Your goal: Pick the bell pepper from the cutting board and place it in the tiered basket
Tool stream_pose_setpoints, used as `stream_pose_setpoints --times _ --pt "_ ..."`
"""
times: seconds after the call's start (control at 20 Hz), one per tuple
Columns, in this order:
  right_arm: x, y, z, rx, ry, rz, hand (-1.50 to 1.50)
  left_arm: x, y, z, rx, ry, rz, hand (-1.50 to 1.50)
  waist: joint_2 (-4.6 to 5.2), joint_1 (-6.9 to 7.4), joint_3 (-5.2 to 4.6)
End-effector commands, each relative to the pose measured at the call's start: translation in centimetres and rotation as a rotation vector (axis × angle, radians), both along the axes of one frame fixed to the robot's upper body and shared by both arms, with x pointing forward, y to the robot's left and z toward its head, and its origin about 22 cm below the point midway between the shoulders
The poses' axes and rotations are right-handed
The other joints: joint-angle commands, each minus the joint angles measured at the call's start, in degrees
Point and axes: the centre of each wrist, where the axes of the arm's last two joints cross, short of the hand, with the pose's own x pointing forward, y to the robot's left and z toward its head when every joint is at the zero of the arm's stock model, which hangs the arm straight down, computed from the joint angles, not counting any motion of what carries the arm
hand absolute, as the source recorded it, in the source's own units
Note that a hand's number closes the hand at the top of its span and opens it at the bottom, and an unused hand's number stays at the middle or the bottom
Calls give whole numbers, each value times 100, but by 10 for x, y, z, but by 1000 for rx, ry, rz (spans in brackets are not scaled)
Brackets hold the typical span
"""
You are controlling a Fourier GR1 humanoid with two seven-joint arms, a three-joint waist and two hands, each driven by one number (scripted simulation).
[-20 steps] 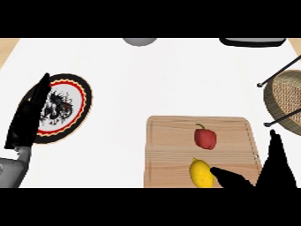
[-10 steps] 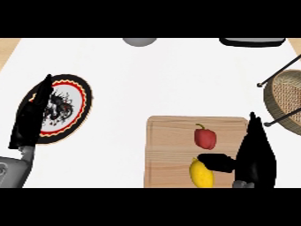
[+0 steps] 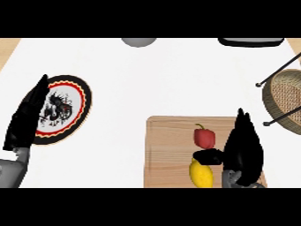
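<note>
1. A white worktop [image 3: 172, 79] fills most of the view, with a tan strip showing along its left and right edges.
2. A round plate [image 3: 71, 110] with a red and black rim lies on it at the left.
3. A wooden cutting board [image 3: 169, 152] lies flat at the lower middle.
4. A wicker tiered basket [image 3: 289, 99] on a dark wire frame stands at the right edge.
5. A grey round object [image 3: 138, 41] and a dark object [image 3: 252, 42] sit at the far edge, both cut off.
</note>
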Motion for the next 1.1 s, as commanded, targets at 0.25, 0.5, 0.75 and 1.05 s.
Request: stream_pose_setpoints --times 0.25,0.5,0.75,1.05 --pt "8 15 -3 -74 132 -157 -150 4 -10 -1 -18 4 22 0 -5 -46 2" --pt "21 19 -11 -84 143 -159 -150 6 3 18 -8 17 -1 0 3 10 7" --pt "13 12 -16 -57 173 -178 -150 -1 -10 -2 -9 4 4 0 -5 -42 5" --pt "21 10 -23 -30 201 -190 -150 -3 2 0 -2 0 1 0 0 -6 4"
